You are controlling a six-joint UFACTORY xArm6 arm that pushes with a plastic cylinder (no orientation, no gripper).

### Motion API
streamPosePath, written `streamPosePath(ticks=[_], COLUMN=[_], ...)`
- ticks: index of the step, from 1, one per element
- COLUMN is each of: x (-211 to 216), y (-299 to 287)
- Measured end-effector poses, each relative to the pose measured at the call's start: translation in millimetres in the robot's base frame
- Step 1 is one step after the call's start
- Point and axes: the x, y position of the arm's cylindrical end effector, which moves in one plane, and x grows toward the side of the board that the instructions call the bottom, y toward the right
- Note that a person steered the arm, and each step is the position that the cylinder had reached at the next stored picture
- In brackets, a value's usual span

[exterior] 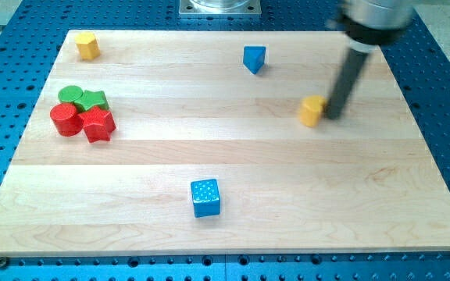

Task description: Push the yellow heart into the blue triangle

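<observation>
My tip (332,116) stood just right of the yellow heart (312,111), apparently touching it, at the bench's (233,164) right-centre. No pincer was fitted. The blue triangle (254,58) lay well apart, toward upper left

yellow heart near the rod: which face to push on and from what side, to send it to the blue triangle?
No claw here, so it is a push. Press on the yellow heart at its lower-right face, coming from the view's right and slightly below: the blue triangle lies up and to the left. My tip already sits against the heart's right side, probably a little high for that line.
</observation>
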Motion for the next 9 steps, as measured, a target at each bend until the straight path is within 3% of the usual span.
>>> streamPosePath(ticks=[1, 2, 3, 4, 5, 6, 7, 8, 9], x=[-10.2, 35.2, 16.2, -44.8, -45.8, 19.1, -28.4, -37.6, -36.2], y=[15.4, -13.6, -54.4, -44.8, -37.4, -73.4, -74.9, -86.6, -204.1])
